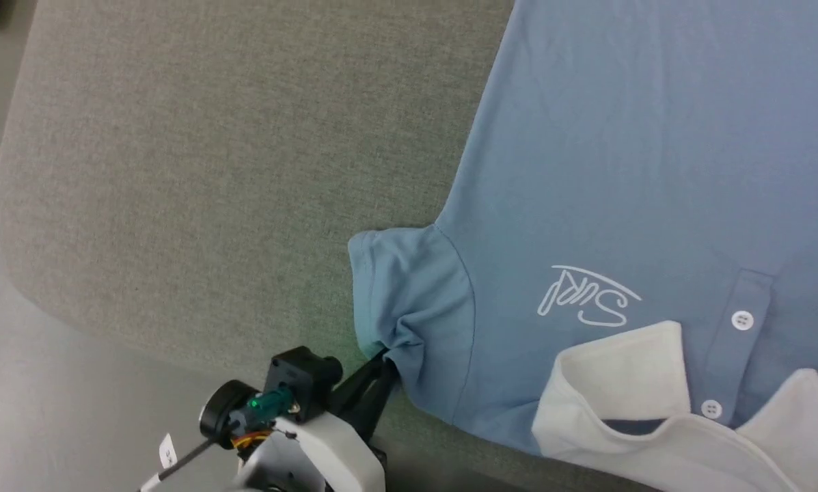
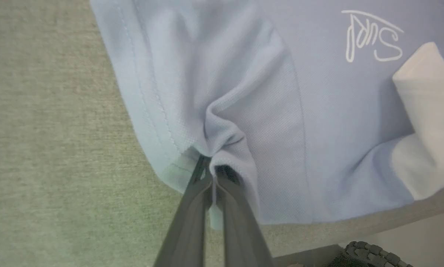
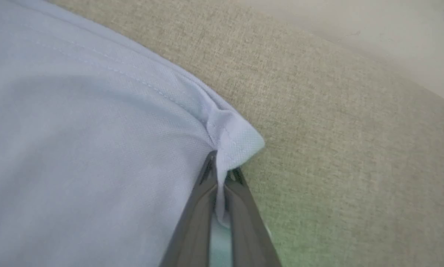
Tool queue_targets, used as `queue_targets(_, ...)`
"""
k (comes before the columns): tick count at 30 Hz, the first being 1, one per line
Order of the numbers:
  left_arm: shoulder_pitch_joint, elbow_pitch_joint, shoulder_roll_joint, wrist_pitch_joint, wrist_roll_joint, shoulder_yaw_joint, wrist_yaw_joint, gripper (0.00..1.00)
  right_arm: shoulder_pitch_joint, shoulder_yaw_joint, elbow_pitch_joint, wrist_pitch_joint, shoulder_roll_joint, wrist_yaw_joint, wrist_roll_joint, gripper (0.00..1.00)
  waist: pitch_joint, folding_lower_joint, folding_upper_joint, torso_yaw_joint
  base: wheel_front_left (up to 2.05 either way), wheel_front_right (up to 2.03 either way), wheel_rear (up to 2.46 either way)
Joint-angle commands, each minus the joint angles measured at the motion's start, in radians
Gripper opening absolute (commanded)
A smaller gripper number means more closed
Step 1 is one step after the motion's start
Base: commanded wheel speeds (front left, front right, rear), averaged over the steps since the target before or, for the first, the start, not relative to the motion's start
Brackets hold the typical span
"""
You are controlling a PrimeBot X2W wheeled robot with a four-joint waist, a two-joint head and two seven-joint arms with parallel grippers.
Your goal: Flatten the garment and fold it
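The garment (image 1: 627, 171) is a light blue short-sleeved shirt with a white collar (image 1: 620, 403), a buttoned placket and a white script mark (image 1: 590, 297). It lies spread on a grey-green fabric surface. My left gripper (image 1: 387, 362) is shut on the garment at the bunched lower edge of its sleeve (image 1: 409, 301); the left wrist view has the cloth puckered at the gripper (image 2: 211, 163). My right gripper (image 3: 222, 167) is shut on a hemmed corner of the garment (image 3: 236, 141), with cloth pinched between its dark fingers.
The fabric-covered table (image 1: 210, 171) stretches wide to the left of the shirt, with a rounded corner and grey floor (image 1: 53, 410) beyond it. In the left wrist view a dark ribbed part (image 2: 374, 256) sits below the table edge.
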Motion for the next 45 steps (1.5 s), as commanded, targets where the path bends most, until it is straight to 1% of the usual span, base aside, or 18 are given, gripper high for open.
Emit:
queue_targets(1, -0.006, 0.021, 0.005, -0.007, -0.009, 0.016, 0.009, 0.0, 0.112, 0.047, 0.051, 0.023, 0.028, 0.0, 0.015, 0.0, -0.109, 0.0001, 0.0, -0.089, 0.0, 0.0, 0.0)
queue_targets(3, 0.008, 0.036, -0.001, -0.023, -0.04, 0.036, 0.01, 0.0, 0.153, 0.068, 0.049, 0.0, 0.039, 0.0, 0.037, 0.0, -0.16, 0.0001, 0.0, -0.124, 0.0, 0.0, 0.0)
queue_targets(5, 0.018, 0.053, 0.009, -0.038, -0.053, 0.059, 0.014, 0.0, 0.202, 0.091, 0.037, -0.024, 0.047, 0.0, 0.062, 0.0, -0.21, 0.0001, 0.0, -0.157, 0.0, 0.0, 0.0)
queue_targets(9, 0.048, 0.085, 0.031, -0.057, -0.07, 0.089, 0.023, 0.0, 0.313, 0.135, -0.02, -0.07, 0.036, 0.0, 0.121, 0.0, -0.302, 0.0001, 0.0, -0.222, 0.0, 0.0, 0.0)
queue_targets(13, 0.081, 0.107, 0.04, -0.075, -0.091, 0.112, 0.032, 0.0, 0.437, 0.143, -0.064, -0.103, 0.02, 0.0, 0.172, 0.0, -0.378, 0.0001, 0.0, -0.276, 0.0, 0.0, 0.0)
queue_targets(16, 0.104, 0.123, 0.048, -0.09, -0.095, 0.124, 0.041, 0.0, 0.532, 0.121, -0.095, -0.141, 0.008, 0.0, 0.191, 0.0, -0.423, 0.0001, 0.0, -0.305, 0.0, 0.0, 0.0)
queue_targets(19, 0.125, 0.13, 0.044, -0.112, -0.107, 0.139, 0.051, 0.0, 0.637, 0.074, -0.121, -0.174, 0.004, 0.0, 0.209, 0.0, -0.456, 0.0001, 0.0, -0.327, 0.0, 0.0, 0.0)
queue_targets(23, 0.15, 0.134, 0.045, -0.135, -0.115, 0.156, 0.065, 0.0, 0.779, -0.006, -0.166, -0.176, 0.01, 0.0, 0.224, 0.0, -0.483, 0.0001, 0.0, -0.353, 0.0, 0.0, 0.0)
queue_targets(27, 0.167, 0.128, 0.037, -0.16, -0.126, 0.176, 0.081, 0.0, 0.934, -0.101, -0.24, -0.129, 0.031, 0.0, 0.241, 0.0, -0.489, 0.0001, 0.0, -0.367, 0.0, 0.0, 0.0)
queue_targets(30, 0.173, 0.126, 0.036, -0.17, -0.127, 0.18, 0.086, 0.0, 1.046, -0.182, -0.303, -0.087, 0.043, 0.0, 0.212, 0.0, -0.486, 0.0001, 0.0, -0.372, 0.0, 0.0, 0.0)
queue_targets(35, 0.165, 0.13, 0.028, -0.186, -0.126, 0.182, 0.087, 0.0, 1.167, -0.296, -0.397, -0.01, 0.123, 0.0, 0.144, 0.0, -0.484, 0.0001, 0.0, -0.371, 0.0, 0.0, 0.0)
queue_targets(39, 0.151, 0.135, 0.024, -0.195, -0.12, 0.178, 0.084, 0.0, 1.208, -0.359, -0.457, 0.055, 0.179, 0.0, 0.084, 0.0, -0.481, 0.0001, 0.0, -0.36, 0.0, 0.0, 0.0)
queue_targets(40, 0.147, 0.135, 0.023, -0.197, -0.117, 0.176, 0.083, 0.0, 1.21, -0.376, -0.476, 0.064, 0.187, 0.0, 0.068, 0.4, -0.48, 0.0001, 0.0, -0.356, 0.0, 0.0, 0.0)
queue_targets(41, 0.143, 0.136, 0.023, -0.197, -0.115, 0.174, 0.081, 0.0, 1.21, -0.393, -0.494, 0.073, 0.195, 0.0, 0.055, 1.0, -0.478, 0.0001, 0.0, -0.351, 0.0, 0.0, 0.0)
queue_targets(45, 0.127, 0.13, 0.015, -0.202, -0.107, 0.163, 0.078, 0.0, 1.186, -0.444, -0.594, 0.118, 0.192, 0.0, 0.019, 1.0, -0.462, 0.0001, 0.0, -0.327, 0.0, 0.0, 0.0)
